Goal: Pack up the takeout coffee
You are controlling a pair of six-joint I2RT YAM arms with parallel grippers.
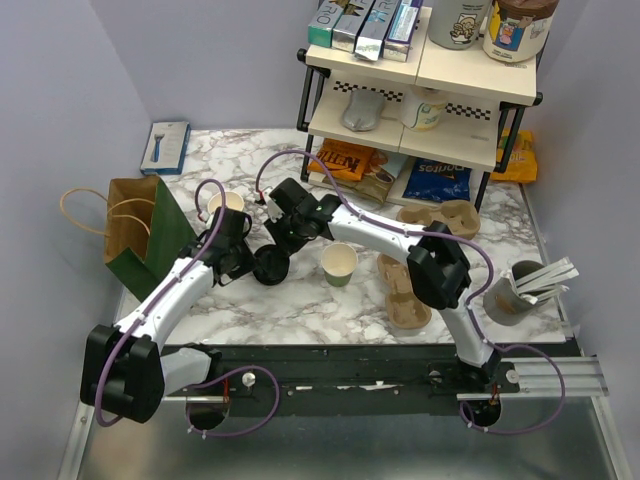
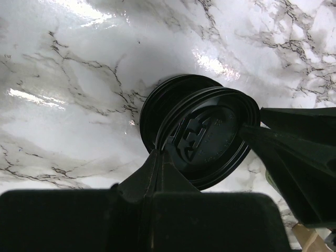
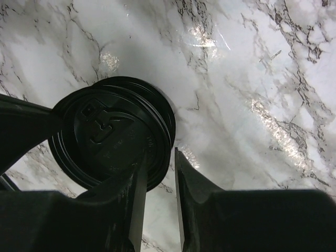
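Note:
The dark-green takeout coffee cup [image 1: 340, 266] stands open and upright in the middle of the marble table. Just left of it is a small stack of black lids [image 1: 272, 266]. My left gripper [image 2: 157, 153] is shut on the near rim of the top lid [image 2: 210, 142]. That lid is tilted up off the lid below [image 2: 157, 105]. My right gripper [image 3: 160, 153] comes in from the opposite side with its jaws a narrow gap apart. They straddle the rim of the lids [image 3: 105, 136], one finger over them and one outside. In the top view the two grippers, left [image 1: 255, 260] and right [image 1: 283, 245], meet over the stack.
A brown and green paper bag [image 1: 140, 235] lies at the left. A second cup [image 1: 228, 203] stands behind my left arm. Pulp cup carriers [image 1: 405, 290] lie right of the green cup, and a grey cup with white sticks [image 1: 515, 292] stands far right. A snack shelf [image 1: 420, 95] is at the back.

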